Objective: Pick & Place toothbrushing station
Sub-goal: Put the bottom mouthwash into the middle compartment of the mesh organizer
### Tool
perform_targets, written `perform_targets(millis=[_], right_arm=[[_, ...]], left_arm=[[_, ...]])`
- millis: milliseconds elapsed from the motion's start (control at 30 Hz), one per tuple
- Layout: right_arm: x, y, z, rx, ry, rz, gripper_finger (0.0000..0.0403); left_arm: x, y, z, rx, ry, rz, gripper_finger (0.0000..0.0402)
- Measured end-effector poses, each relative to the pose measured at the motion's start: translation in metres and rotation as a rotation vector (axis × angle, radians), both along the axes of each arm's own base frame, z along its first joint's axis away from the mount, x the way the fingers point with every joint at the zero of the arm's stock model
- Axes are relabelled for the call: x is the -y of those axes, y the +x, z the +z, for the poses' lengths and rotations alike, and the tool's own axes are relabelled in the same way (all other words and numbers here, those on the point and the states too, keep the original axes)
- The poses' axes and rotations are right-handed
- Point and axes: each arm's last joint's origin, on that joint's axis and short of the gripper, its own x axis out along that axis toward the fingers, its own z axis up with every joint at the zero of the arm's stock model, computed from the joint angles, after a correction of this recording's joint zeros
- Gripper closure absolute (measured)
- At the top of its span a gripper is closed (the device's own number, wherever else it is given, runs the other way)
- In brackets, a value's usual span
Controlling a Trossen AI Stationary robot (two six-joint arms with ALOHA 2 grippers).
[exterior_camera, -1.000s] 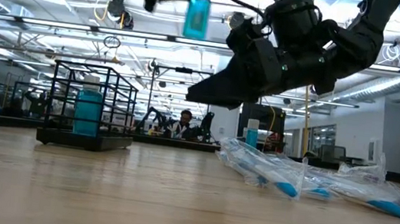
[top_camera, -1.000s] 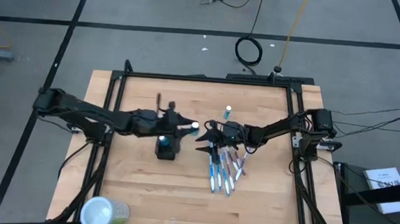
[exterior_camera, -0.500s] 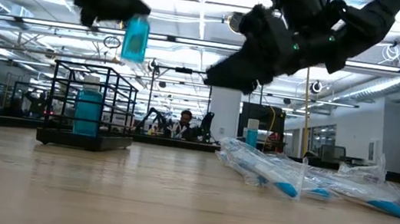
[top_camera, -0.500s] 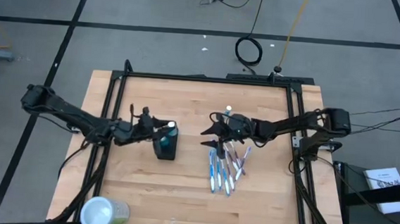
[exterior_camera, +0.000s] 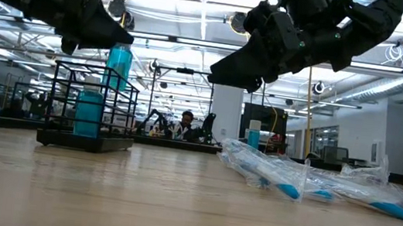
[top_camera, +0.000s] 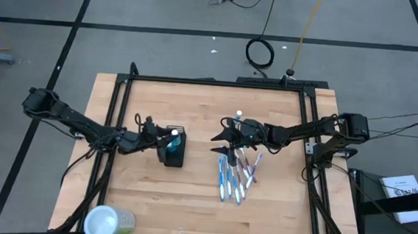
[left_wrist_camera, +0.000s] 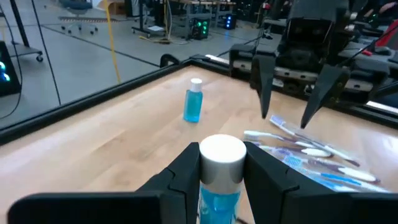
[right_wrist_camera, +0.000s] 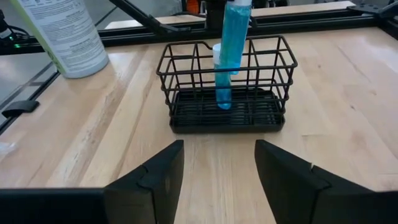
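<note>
The black mesh holder [top_camera: 173,151] stands on the table left of centre, with one blue white-capped bottle [right_wrist_camera: 221,93] upright inside it. My left gripper [top_camera: 167,136] is shut on a second blue bottle [exterior_camera: 118,67] right above the holder. My right gripper [top_camera: 226,140] is open and empty, in the air above the far end of several wrapped toothbrushes [top_camera: 234,174] that lie flat on the table. A third blue bottle [top_camera: 238,117] stands upright beyond them. My left gripper pinches the bottle's white cap [left_wrist_camera: 222,154] between its two fingers. The fingers [left_wrist_camera: 186,171] come slanting down from the table's left. The bottle hangs upright below them, its lower end [right_wrist_camera: 235,65] just inside the holder's top rim, beside the bottle that stands there.
A large pale round container [top_camera: 107,222] stands at the table's near left corner. A black frame rail [top_camera: 211,82] runs around the table's edges. Bare wood lies between the holder and the toothbrushes [exterior_camera: 170,171].
My left gripper has carried the bottle toward the table's left edge and down, from high between the two arms to the holder's top; the bottle has stayed upright. My right gripper has risen a little above the toothbrushes.
</note>
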Motion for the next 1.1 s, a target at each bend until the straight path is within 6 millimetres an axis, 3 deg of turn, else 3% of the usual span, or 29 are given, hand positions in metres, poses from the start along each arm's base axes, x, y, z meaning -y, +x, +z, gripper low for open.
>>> perform_targets(millis=[833, 1100], right_arm=[[0.0, 0.0, -0.001, -0.007, 0.0, -0.001, 0.0216], [0.0, 0.0, -0.001, -0.008, 0.0, -0.001, 0.0216]], left_arm=[[0.0, -0.009, -0.019, -0.092, 0.046, -0.004, 0.0302], [-0.004, -0.023, -0.039, -0.073, 0.017, 0.004, 0.0302]])
